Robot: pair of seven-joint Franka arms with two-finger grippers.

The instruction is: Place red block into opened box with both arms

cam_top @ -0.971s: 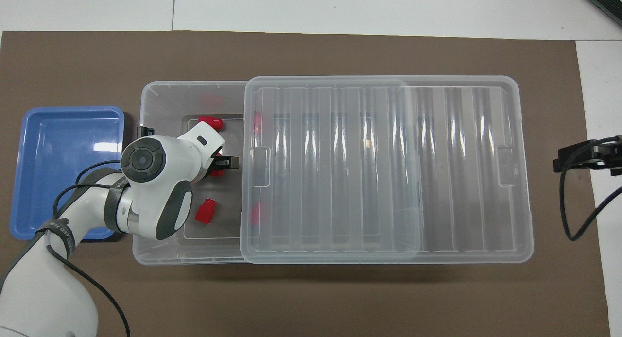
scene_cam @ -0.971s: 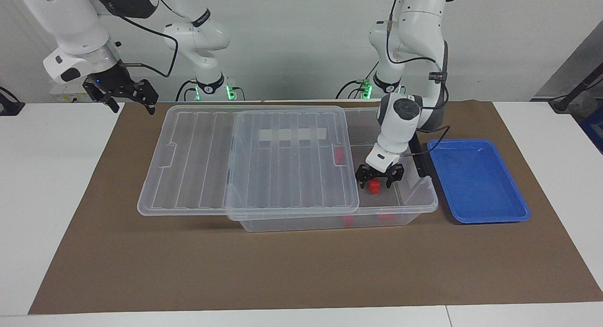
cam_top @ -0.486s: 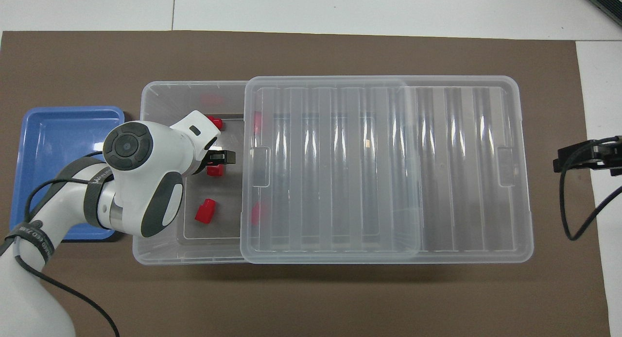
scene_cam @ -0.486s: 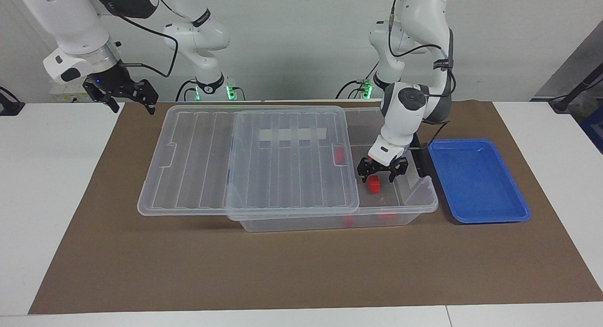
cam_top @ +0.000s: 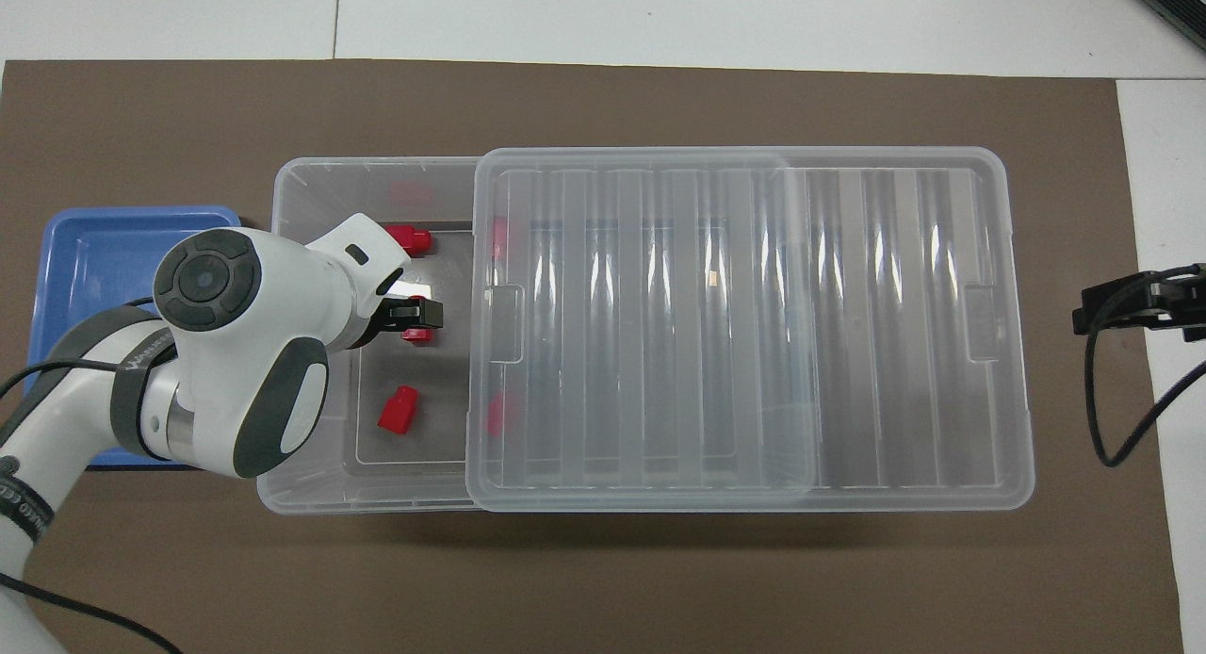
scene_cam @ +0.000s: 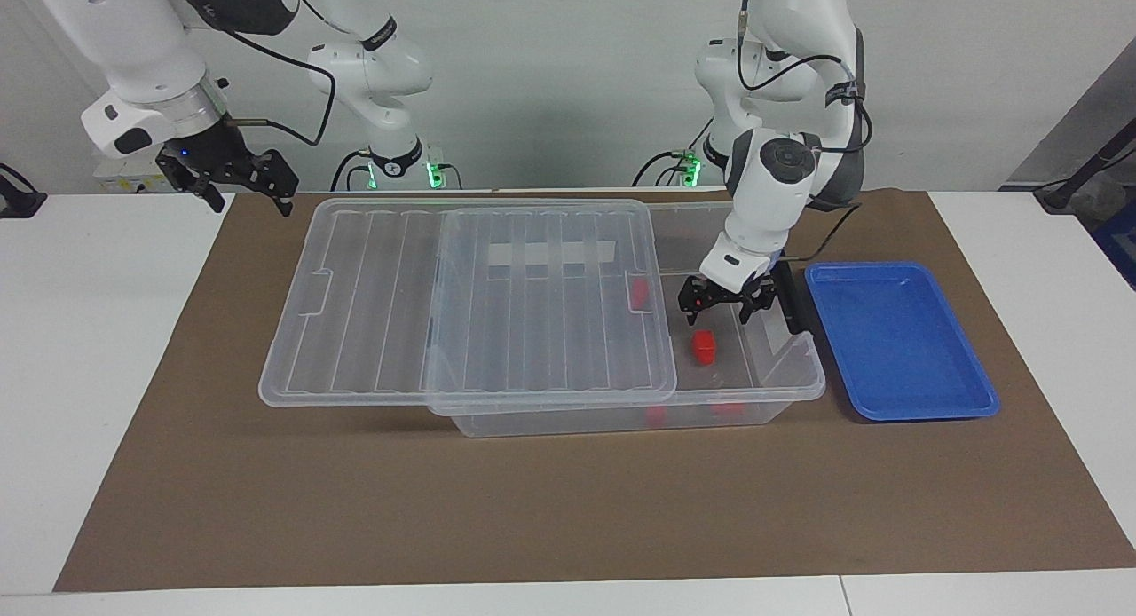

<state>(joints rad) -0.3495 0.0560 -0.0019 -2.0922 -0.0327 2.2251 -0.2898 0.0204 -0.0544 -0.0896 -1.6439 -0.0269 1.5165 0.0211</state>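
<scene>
The left gripper [scene_cam: 721, 302] hangs in the air over the uncovered end of the box [scene_cam: 781, 387], its fingers spread apart and holding nothing; it touches no block. Directly below it, clear of the fingertips, the red block [scene_cam: 704, 347] lies on the floor of the box, a small bright red cuboid. In the overhead view the gripper partly covers that block [cam_top: 415, 333]. Two more red blocks lie loose on the box floor, one nearer the robots [cam_top: 398, 412] and one farther from them [cam_top: 408, 238]. The ribbed clear lid [scene_cam: 461, 301] is slid toward the right arm's end, leaving the box open at the left arm's end. A blue tray [scene_cam: 896, 336] sits beside that open end. The right gripper [scene_cam: 240, 179] waits, fingers apart and empty, above the table's right-arm end.
</scene>
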